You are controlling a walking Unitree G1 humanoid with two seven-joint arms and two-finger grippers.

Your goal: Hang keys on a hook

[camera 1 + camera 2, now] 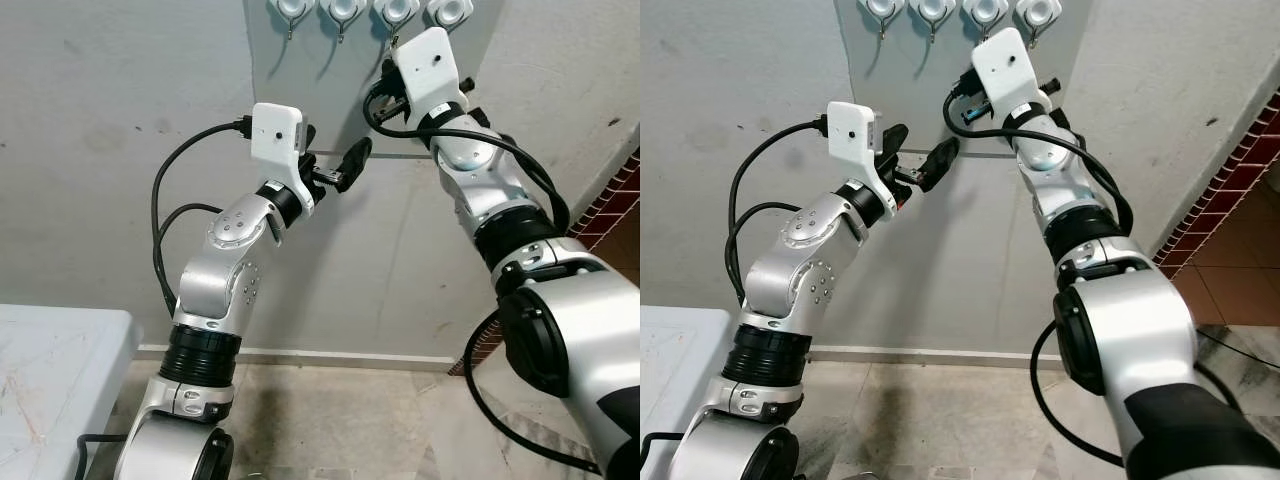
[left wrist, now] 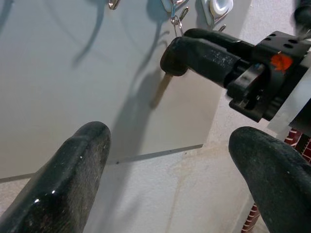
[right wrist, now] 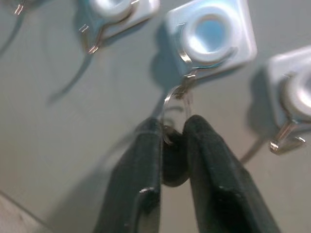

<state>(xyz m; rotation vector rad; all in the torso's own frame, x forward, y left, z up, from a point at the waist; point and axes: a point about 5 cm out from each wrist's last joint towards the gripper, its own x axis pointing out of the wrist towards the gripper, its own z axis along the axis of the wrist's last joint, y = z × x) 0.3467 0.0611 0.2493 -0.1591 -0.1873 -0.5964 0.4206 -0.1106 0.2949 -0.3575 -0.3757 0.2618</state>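
The right gripper (image 3: 172, 141) is pinching the key (image 3: 174, 165) between its fingers (image 3: 141, 170), the key ring (image 3: 176, 104) touching the wire hook (image 3: 194, 73) on the wall. The left gripper (image 2: 170, 170) is hovering nearby, fingers (image 2: 73, 165) spread wide, holding nothing.

Place: looking like a plain room or entry corner of a home.
Wall: a bare plastered wall (image 1: 110, 150) is showing stains and scuffs.
Hook panel: a grey board (image 1: 902, 100) is carrying a row of white hooks (image 3: 210, 35).
Floor: marbled tiles (image 1: 940, 420) are meeting a pale skirting.
Side: red brick-pattern tiling (image 1: 1225, 215) is edging the corner.
Furniture: a white table (image 1: 50, 370) is standing nearby.
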